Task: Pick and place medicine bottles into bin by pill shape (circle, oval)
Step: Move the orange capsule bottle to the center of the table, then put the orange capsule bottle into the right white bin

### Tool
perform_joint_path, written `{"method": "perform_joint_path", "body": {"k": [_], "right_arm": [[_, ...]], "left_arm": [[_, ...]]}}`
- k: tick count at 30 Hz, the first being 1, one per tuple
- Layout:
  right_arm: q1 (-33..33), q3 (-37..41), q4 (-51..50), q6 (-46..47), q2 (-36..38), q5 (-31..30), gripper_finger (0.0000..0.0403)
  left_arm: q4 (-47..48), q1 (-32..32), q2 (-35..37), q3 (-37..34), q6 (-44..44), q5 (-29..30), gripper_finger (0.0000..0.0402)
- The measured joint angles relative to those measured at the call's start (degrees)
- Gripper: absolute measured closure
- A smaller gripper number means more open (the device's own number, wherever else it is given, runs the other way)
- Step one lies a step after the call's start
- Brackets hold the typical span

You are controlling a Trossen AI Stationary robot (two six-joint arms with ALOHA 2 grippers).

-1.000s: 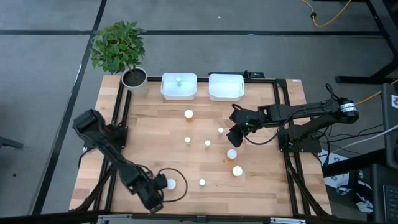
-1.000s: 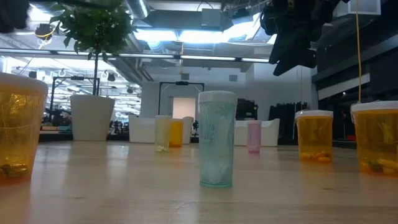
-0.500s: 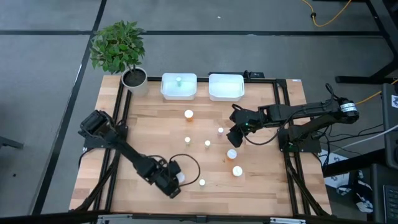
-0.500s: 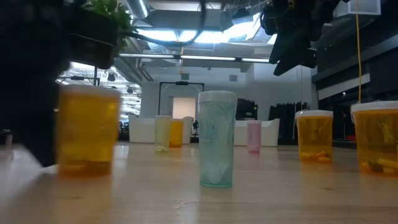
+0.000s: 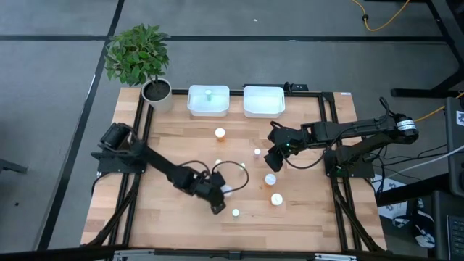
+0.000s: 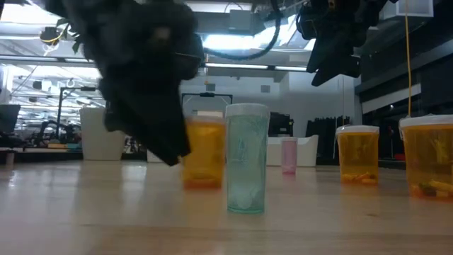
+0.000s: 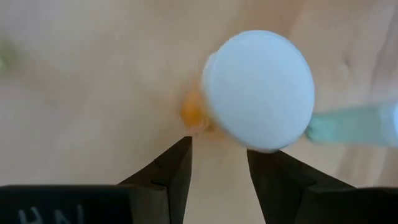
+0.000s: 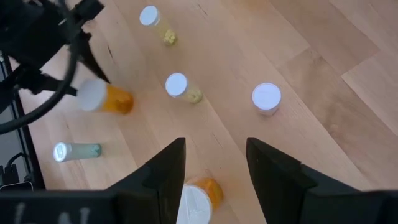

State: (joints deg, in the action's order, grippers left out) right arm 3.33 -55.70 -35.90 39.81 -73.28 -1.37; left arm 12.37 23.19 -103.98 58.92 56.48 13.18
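One bottle [image 5: 208, 94] alone sits in a bin so far — a pale green one in the left white bin [image 5: 197, 109] at the upper middle of the high view — while the right white bin [image 5: 263, 109] beside it looks empty, so we judge the sorting barely begun. Seven bottles remain on the desk [image 5: 174, 145]: an orange one [image 5: 220, 133] below the left bin, small ones at [image 5: 218, 164], [image 5: 242, 167] and [image 5: 257, 152], two orange ones at [image 5: 270, 179] and [image 5: 276, 199], and a pale one [image 5: 235, 212] lower down. Our left hand [image 5: 217, 197] is low in the middle of the frame, its fingers clamped on an orange bottle [image 6: 202, 151], apparently carrying it just above the wood. The right hand [image 5: 274, 156] hovers to the right of centre with fingers apart, empty. Room is tight between the scattered bottles — the pale one stands just beside the carried load — whereas the desk's left part and lower edge offer free space, with the plant pot [image 5: 156, 93] at the upper left corner.
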Motion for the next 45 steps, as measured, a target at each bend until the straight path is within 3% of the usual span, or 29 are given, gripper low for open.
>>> {"method": "perform_joint_path", "body": {"k": [14, 23, 29, 36, 45], "right_arm": [[0.0, 0.0, 0.0, 0.0, 0.0, 0.0, 0.0231], [0.0, 0.0, -3.1, -1.7, 0.0, 0.6, 0.0231], [1.0, 0.0, -10.7, 1.6, 4.3, 1.5, 0.0231], [11.4, 0.0, -15.3, 17.4, 8.3, -2.0, 0.0231], [25.4, 0.0, -14.8, 30.5, 3.9, -3.7, 0.0231]], "left_arm": [[-5.5, -7.8, 0.0, 0.0, -9.1, 0.4, 0.0254], [-5.3, -5.0, 1.9, -0.1, -5.8, -11.1, 0.0253], [4.8, -2.5, 9.3, 0.0, -1.8, -7.7, 0.0253], [19.5, 1.4, 16.9, 0.0, 6.3, -1.1, 0.0253], [21.7, 4.4, 17.9, 0.0, 8.7, 2.0, 0.0253]]}}
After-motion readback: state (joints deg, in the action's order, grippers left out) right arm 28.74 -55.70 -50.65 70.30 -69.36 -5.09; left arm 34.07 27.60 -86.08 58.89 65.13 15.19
